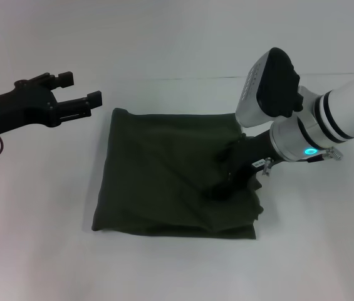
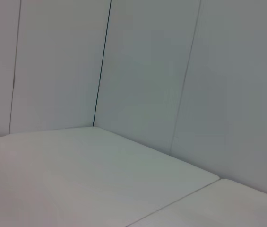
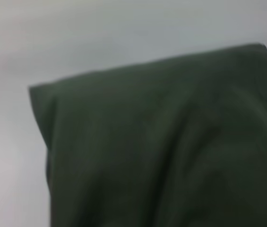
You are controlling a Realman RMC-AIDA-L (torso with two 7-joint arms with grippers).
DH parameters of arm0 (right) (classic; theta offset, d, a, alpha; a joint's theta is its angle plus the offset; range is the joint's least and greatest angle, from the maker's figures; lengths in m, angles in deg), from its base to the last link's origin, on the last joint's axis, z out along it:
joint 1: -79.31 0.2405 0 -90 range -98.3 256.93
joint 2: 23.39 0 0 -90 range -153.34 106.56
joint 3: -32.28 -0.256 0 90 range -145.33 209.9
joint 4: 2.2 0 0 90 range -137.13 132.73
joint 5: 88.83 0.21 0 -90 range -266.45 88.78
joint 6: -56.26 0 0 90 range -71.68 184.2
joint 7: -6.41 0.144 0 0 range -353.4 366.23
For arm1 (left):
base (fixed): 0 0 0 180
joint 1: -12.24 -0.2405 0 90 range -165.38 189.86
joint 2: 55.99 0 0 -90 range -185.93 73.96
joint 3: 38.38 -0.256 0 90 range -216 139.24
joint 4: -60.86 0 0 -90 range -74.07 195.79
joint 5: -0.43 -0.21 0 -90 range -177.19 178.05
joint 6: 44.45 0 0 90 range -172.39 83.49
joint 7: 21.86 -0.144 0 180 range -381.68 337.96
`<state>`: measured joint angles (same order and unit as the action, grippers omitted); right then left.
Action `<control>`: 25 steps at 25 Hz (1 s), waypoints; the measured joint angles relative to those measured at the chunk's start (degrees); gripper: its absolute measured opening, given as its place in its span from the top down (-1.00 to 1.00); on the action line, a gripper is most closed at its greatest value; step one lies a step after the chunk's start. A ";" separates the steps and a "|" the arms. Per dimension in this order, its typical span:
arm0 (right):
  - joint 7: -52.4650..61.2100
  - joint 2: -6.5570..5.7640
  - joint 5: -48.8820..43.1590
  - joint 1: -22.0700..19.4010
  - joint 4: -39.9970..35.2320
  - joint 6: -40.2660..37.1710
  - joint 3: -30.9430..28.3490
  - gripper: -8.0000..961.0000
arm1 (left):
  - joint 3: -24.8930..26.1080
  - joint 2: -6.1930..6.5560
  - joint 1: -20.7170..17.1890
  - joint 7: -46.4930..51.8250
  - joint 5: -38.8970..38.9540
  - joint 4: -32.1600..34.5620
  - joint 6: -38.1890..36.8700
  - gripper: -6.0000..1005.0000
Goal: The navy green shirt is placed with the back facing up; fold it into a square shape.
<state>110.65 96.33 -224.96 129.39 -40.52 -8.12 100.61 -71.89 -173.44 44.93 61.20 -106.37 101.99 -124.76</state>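
Observation:
The navy green shirt (image 1: 164, 172) lies on the white table (image 1: 39, 238) as a rough square with a rumpled right edge. My right gripper (image 1: 222, 186) is down on the shirt's right part, near that edge, dark against the dark fabric. The right wrist view shows the shirt (image 3: 171, 151) close up, with two of its corners against the table. My left gripper (image 1: 81, 89) hangs open and empty above the table, to the left of the shirt's far left corner and apart from it. The left wrist view shows no shirt.
The white table continues all around the shirt. The left wrist view shows the table's surface (image 2: 76, 179) and pale wall panels (image 2: 147, 71) behind it. A seam in the tabletop (image 1: 164, 78) runs past the shirt's far side.

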 joint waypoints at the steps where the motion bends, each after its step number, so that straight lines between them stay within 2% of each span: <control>1: 0.38 0.01 -0.77 -0.02 0.13 0.74 0.31 -0.91 | -0.02 0.00 0.03 0.00 0.00 0.00 -0.01 -0.80; 7: 1.14 -0.12 -3.00 -0.41 -0.68 3.11 0.48 -0.91 | -0.26 -0.08 0.24 0.00 0.17 0.01 -0.06 -0.81; 12: 0.99 -0.63 -2.41 -1.24 -4.07 0.96 -1.48 -0.91 | -0.24 -0.03 0.39 0.39 0.35 0.00 -0.66 -0.80; 17: -2.27 -0.88 4.90 -3.51 -10.00 -7.97 -9.93 -0.91 | 0.12 0.00 0.24 0.47 0.54 0.00 -3.46 -0.80; 20: -6.11 -1.12 11.05 -6.39 -11.60 -11.35 -16.49 -0.91 | 0.15 0.00 -0.03 0.31 0.57 -0.10 -6.70 -0.80; 23: -14.22 -1.68 18.16 -9.91 -8.64 -13.31 -21.37 -0.91 | -0.44 -0.16 -0.16 -0.61 0.15 -1.49 -8.89 -0.80; 25: -20.61 -2.32 22.36 -11.86 -4.13 -14.01 -22.70 -0.91 | -1.02 -0.32 -0.15 -2.73 -0.02 -4.06 -9.48 -0.80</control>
<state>90.03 94.01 -202.60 117.53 -44.65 -22.13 77.91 -72.91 -173.76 44.78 58.47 -106.40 97.93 -134.24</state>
